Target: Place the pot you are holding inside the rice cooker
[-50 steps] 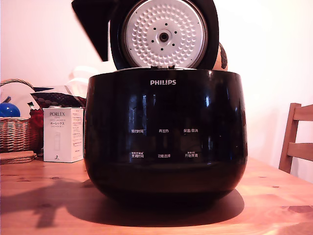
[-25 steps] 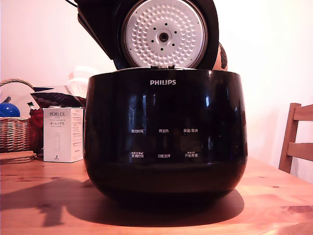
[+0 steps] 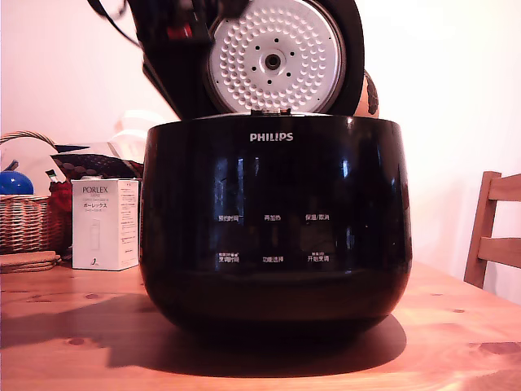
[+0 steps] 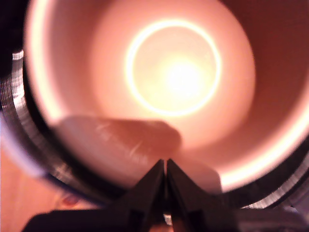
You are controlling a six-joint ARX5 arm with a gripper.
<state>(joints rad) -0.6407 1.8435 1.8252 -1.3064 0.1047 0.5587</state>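
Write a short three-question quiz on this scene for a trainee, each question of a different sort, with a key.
1. True or false: the rice cooker's lid stands open in the exterior view.
2. Multiple choice: in the wrist view, the gripper is A) wide open over the table, B) closed on the rim of the pot, C) out of sight.
3. Short answer: what stands beside the cooker on the exterior view's left, in front of the wicker basket?

Key: 1. True. 2. B; the tips meet over the pot's near wall. 3. A white box marked PORLEX, on the wooden table.
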